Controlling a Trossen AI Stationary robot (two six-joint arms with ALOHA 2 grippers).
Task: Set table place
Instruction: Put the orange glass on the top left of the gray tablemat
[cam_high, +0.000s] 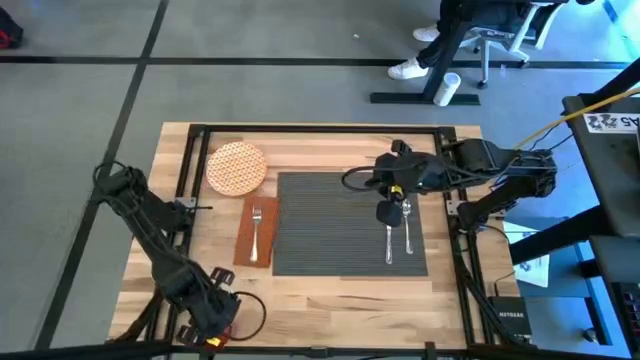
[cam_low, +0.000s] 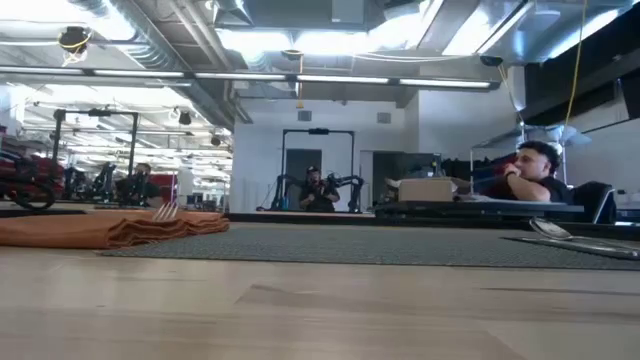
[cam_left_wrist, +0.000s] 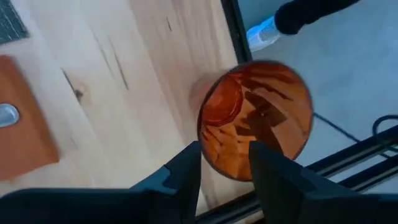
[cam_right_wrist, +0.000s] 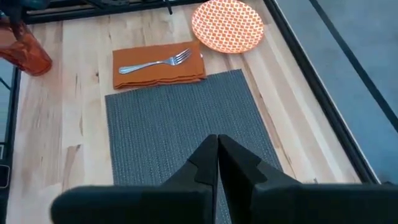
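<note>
The left pincer (cam_left_wrist: 225, 167) sits at the counter's (cam_high: 330, 295) near left corner, its 2 fingers set narrowly on either side of the small orange cup (cam_left_wrist: 255, 118), one finger outside the rim and one inside it, and the cup stands ungripped beside the black edge rail. The right pincer (cam_right_wrist: 217, 163) hovers over the far right part of the dark grey ribbed placemat (cam_high: 340, 225), fingers pressed together and holding nothing. Just under and in front of that pincer, on the placemat's right side, lie the knife (cam_high: 390, 240) and spoon (cam_high: 408, 228), side by side. Across the placemat from the right pincer, the brown napkin (cam_right_wrist: 158, 65) lies against the placemat's left edge with the silver fork (cam_right_wrist: 155, 62) resting on top of it. The round orange-patterned plate (cam_right_wrist: 227, 26) stands on bare wood beyond the napkin, near the placemat's far left corner, well apart from both pincers. Beyond the counter, a seated person (cam_low: 535, 172) shows in the room.
</note>
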